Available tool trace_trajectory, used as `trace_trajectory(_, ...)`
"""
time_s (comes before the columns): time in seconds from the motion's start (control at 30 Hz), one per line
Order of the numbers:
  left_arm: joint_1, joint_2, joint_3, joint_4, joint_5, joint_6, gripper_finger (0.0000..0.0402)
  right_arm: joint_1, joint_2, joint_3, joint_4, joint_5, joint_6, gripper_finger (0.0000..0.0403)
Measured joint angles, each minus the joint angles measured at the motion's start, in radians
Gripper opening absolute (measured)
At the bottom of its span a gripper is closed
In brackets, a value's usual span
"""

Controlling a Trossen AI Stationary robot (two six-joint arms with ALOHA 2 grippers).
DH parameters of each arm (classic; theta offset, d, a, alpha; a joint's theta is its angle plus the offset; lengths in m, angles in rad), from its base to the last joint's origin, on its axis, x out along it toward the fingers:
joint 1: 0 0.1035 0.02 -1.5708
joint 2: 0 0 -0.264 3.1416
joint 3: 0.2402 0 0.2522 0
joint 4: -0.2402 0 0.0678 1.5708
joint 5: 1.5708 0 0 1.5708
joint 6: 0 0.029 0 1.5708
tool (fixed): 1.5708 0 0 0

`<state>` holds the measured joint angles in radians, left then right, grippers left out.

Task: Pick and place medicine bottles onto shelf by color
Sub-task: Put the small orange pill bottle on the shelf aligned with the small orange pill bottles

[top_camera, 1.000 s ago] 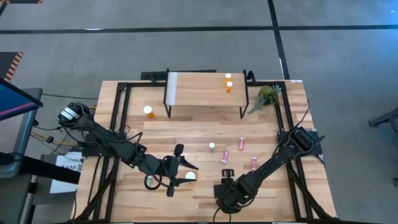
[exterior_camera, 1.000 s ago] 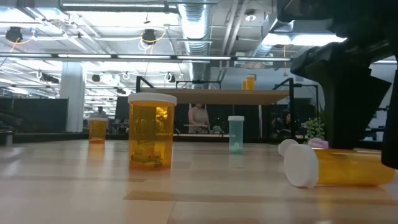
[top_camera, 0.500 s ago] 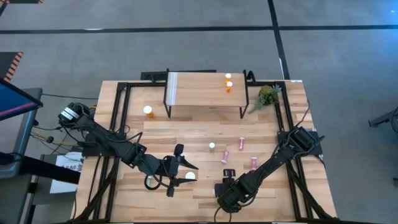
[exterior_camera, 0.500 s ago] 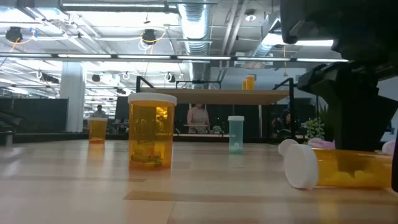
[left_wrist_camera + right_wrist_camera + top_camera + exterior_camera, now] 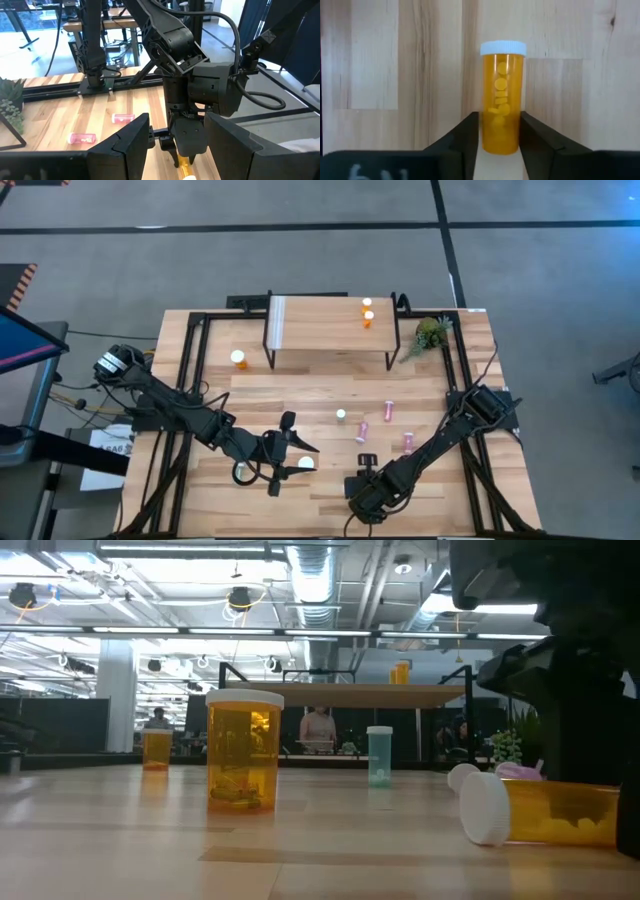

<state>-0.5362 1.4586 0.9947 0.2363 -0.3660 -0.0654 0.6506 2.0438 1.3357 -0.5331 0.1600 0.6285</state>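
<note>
A large orange bottle with a white cap lies on its side near the table's near edge. My right gripper is closing on its base end. My left gripper is open and empty, high above that bottle's cap. A second large orange bottle stands upright on its base. The shelf stands at the far side with two orange bottles near its right end. My right gripper has the lying bottle's base end between its two fingers, one on each side of the body. The fingers point nearly straight down and straddle the bottle. The bottle lies on the table, its cap pointing away from the gripper.
A small orange bottle stands left of the shelf. A pale green bottle stands mid-table. Three pink bottles lie right of centre. A green plant is at the far right. Black frame rails run along both sides.
My right gripper has come down a little at the base end of the lying orange bottle. The bottle has stayed where it was on the table.
</note>
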Motion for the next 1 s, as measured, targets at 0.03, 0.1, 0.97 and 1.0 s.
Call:
trace_trajectory(0.03, 0.000, 0.000, 0.000, 0.000, 0.000, 0.000, 0.0180, 0.000, -0.001, 0.000, 0.000, 0.000, 0.000, 0.0138)
trace_trajectory(0.1, 0.000, 0.000, 0.000, 0.000, 0.000, 0.000, 0.0180, 0.000, -0.003, -0.001, 0.001, 0.000, 0.001, 0.0127)
trace_trajectory(0.97, 0.000, 0.000, 0.000, -0.002, 0.000, -0.006, 0.0180, 0.019, -0.020, -0.005, 0.080, 0.064, 0.072, 0.0119)
trace_trajectory(1.0, 0.000, 0.000, 0.000, -0.002, 0.000, -0.006, 0.0180, 0.021, -0.023, -0.005, 0.079, 0.083, 0.072, 0.0119)
